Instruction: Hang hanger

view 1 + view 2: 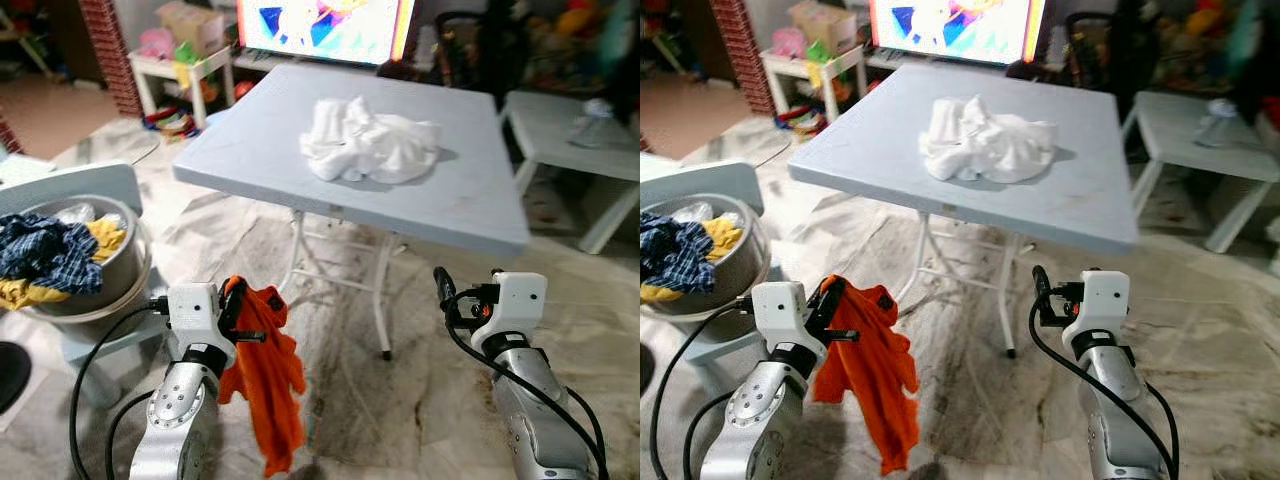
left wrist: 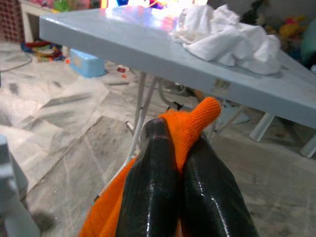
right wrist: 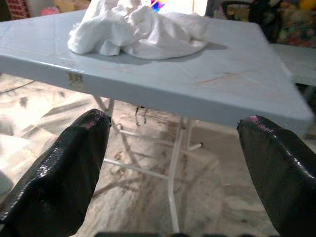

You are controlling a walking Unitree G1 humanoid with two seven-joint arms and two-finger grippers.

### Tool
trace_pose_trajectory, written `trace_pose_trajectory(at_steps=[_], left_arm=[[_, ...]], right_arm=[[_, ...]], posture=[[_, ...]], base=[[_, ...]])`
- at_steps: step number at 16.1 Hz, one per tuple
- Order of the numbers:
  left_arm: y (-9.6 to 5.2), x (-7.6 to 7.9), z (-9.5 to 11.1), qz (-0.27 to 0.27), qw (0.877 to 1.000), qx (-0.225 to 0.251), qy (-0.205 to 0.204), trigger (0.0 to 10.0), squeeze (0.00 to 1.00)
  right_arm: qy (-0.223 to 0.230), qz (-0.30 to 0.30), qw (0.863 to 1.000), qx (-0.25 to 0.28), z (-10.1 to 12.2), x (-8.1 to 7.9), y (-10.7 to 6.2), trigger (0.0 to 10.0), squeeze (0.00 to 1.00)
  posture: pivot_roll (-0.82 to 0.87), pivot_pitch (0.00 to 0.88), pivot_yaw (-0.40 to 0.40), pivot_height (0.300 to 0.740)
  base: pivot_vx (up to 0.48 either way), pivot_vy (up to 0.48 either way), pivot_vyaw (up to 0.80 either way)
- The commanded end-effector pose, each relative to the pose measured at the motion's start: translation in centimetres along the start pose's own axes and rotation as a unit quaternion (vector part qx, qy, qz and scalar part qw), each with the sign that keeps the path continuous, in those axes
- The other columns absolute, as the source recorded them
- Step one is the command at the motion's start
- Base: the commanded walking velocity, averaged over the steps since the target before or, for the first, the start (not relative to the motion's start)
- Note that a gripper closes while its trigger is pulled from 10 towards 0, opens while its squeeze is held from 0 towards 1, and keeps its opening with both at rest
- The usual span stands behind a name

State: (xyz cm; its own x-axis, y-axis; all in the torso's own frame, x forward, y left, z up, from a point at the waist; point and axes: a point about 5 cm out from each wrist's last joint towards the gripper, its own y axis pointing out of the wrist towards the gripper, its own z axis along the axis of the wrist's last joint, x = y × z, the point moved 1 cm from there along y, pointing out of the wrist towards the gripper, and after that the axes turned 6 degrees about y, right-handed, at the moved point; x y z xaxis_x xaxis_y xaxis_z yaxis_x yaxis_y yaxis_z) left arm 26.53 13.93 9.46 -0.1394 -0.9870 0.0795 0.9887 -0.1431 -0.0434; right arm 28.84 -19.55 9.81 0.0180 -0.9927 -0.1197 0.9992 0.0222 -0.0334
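Observation:
My left gripper (image 1: pixel 234 297) is shut on an orange cloth (image 1: pixel 268 375), which hangs down from its fingers (image 2: pixel 163 163) below the front edge of the grey folding table (image 1: pixel 250 140). A crumpled white cloth (image 1: pixel 368 141) lies on the middle of the tabletop. My right gripper (image 1: pixel 447 290) is held in front of the table's near right side, open, with nothing between its fingers (image 3: pixel 64 173). I see no hanger in any view.
A metal basin (image 1: pixel 95 270) with blue checked and yellow clothes sits on a chair at my left. A white bench (image 1: pixel 575 130) stands to the right, and a bright screen (image 1: pixel 325 25) and toy shelves are behind the table. Marbled floor lies between me and the table legs (image 1: pixel 382 300).

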Motion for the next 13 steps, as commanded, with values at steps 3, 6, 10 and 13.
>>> trace_pose_trajectory(at_steps=[3, 6, 10, 13], left_arm=[[-0.17, 0.25, 0.54, -0.004, 1.000, 0.010, -0.002, 10.0, 0.00], [-0.21, 0.30, 0.45, -0.006, 1.000, 0.006, -0.006, 10.0, 0.00], [-0.29, 0.36, 0.19, -0.004, 1.000, -0.003, -0.005, 10.0, 0.00], [-0.29, 0.61, 0.06, -0.002, 1.000, -0.009, -0.007, 10.0, 0.00]], right_arm=[[-0.003, 0.009, 1.000, 0.010, 0.77, -0.19, -0.01, 10.0, 0.00], [-0.004, 0.011, 1.000, 0.009, 0.76, -0.29, -0.03, 10.0, 0.00], [-0.002, 0.012, 1.000, 0.006, 0.71, -0.33, -0.17, 10.0, 0.00], [0.002, 0.010, 1.000, -0.001, 0.58, -0.30, -0.13, 10.0, 0.00]], posture=[[0.06, 0.000, -0.076, 0.740], [0.06, 0.000, -0.076, 0.740], [0.05, 0.000, -0.076, 0.740], [0.05, 0.002, -0.077, 0.740]], base=[[0.346, 0.000, 0.00], [0.267, 0.000, 0.00], [0.000, 0.000, 0.00], [0.000, 0.000, 0.00]])
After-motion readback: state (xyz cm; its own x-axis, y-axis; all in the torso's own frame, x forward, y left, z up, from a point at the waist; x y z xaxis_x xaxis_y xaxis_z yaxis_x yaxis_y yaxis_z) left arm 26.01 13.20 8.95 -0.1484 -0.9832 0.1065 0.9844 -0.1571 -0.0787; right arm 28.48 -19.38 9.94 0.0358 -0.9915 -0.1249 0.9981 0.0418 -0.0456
